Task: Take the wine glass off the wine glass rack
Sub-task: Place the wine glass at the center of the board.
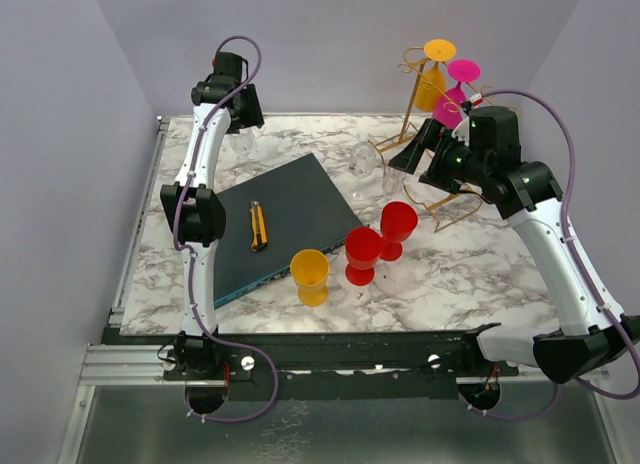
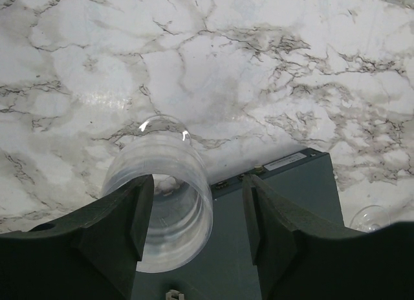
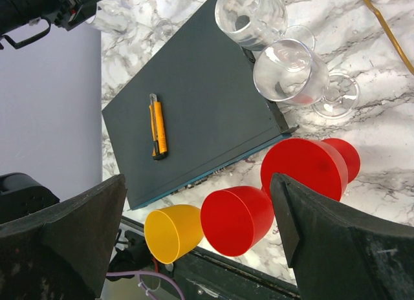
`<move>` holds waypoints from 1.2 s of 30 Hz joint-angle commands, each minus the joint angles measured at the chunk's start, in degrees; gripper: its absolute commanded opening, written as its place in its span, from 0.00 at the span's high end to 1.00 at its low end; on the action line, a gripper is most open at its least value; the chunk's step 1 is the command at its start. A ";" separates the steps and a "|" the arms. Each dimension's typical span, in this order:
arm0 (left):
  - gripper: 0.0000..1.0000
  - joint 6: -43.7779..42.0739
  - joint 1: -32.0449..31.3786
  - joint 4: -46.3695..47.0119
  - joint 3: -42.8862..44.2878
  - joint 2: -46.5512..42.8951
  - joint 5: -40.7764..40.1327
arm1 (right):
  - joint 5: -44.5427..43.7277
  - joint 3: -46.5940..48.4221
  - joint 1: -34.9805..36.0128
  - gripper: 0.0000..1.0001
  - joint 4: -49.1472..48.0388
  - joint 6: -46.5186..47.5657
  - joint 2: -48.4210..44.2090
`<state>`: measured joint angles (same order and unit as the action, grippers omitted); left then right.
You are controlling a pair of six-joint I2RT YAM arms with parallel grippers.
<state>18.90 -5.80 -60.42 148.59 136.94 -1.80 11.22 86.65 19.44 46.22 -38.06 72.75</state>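
The gold wire wine glass rack (image 1: 408, 112) stands at the back right of the table. A yellow wine glass (image 1: 432, 81) and a pink wine glass (image 1: 452, 102) hang upside down on it. My right gripper (image 1: 428, 162) hovers just in front of the rack, open and holding nothing; in the right wrist view (image 3: 199, 180) it looks down on the glasses that stand on the table. My left gripper (image 1: 238, 109) is at the back left, open over a clear glass (image 2: 162, 190). One finger overlaps the glass's rim and the other stands apart from it.
A dark board (image 1: 290, 219) with an orange utility knife (image 1: 258, 226) lies mid-table. Two red glasses (image 1: 362, 254) (image 1: 397, 227) and a yellow glass (image 1: 310, 276) stand near the front. Two clear glasses (image 3: 251, 15) (image 3: 291, 72) stand beside the rack's wire leg (image 3: 388, 28).
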 commanded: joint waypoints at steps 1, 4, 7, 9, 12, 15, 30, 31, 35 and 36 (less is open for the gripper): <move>0.37 0.53 -0.84 0.56 1.87 -3.27 1.22 | -0.78 0.99 0.33 0.00 0.69 -0.35 -1.83; 0.37 0.72 -1.27 0.74 1.94 -3.50 1.26 | -1.17 1.11 0.31 0.00 1.13 -0.37 -2.18; 0.37 0.70 -1.62 0.83 1.96 -3.75 0.98 | -1.43 1.24 0.27 0.00 1.25 -0.45 -2.55; 0.37 0.62 -1.77 0.84 1.89 -4.04 0.49 | -1.51 1.14 0.33 0.00 1.35 -0.60 -2.84; 0.37 0.62 -1.86 0.75 1.53 -4.87 0.40 | -1.56 1.37 0.33 0.00 1.58 -0.76 -3.03; 0.36 0.53 -1.89 0.79 1.09 -5.77 -0.13 | -1.88 1.85 0.30 0.00 1.79 -0.78 -3.23; 0.36 0.35 -2.70 -0.48 -0.49 -10.62 -1.33 | -3.72 6.53 0.33 0.00 3.09 -1.25 -3.90; 0.36 0.36 -2.93 -0.61 -0.58 -11.16 -1.50 | -4.14 7.56 0.33 0.00 3.26 -1.22 -3.64; 0.34 0.27 -5.08 -0.70 -2.21 -14.52 -2.53 | -6.93 14.21 0.33 0.00 4.49 -0.14 -0.70; 0.33 0.26 -5.74 -0.66 -2.98 -15.58 -2.67 | -8.20 16.96 0.27 0.00 5.08 0.62 0.82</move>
<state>19.25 -8.80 -60.20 147.33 127.79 -2.46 8.05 96.42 19.44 49.65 -38.96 70.63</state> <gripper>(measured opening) 0.654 0.998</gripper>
